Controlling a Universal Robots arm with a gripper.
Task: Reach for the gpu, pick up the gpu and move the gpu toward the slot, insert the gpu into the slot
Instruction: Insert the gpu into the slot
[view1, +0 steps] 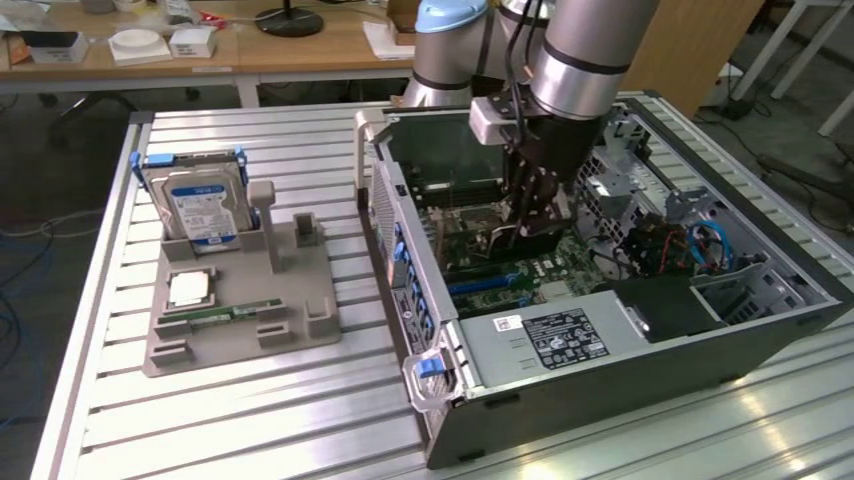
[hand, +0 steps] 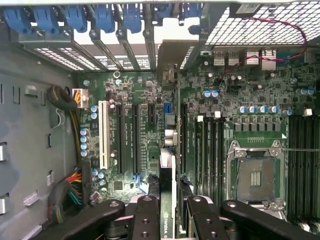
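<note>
Place: robotics lab | shown by: slotted aluminium bench (view1: 267, 430), opened computer tower (view1: 601, 410), grey parts fixture (view1: 310, 290) | cluttered wooden desks (view1: 334, 50) seen behind

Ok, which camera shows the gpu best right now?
The wrist view: the gpu appears edge-on, clamped in the gripper, with the green motherboard behind it. The exterior view shows it as a dark card below the gripper inside the case.

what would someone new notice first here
The robot arm reaches down into the open computer case, its tool shut on the gpu, a dark card held on edge over the green motherboard. On the exterior view's left, a blue-labelled hard drive stands upright in a grey holder on the metal table.
</note>
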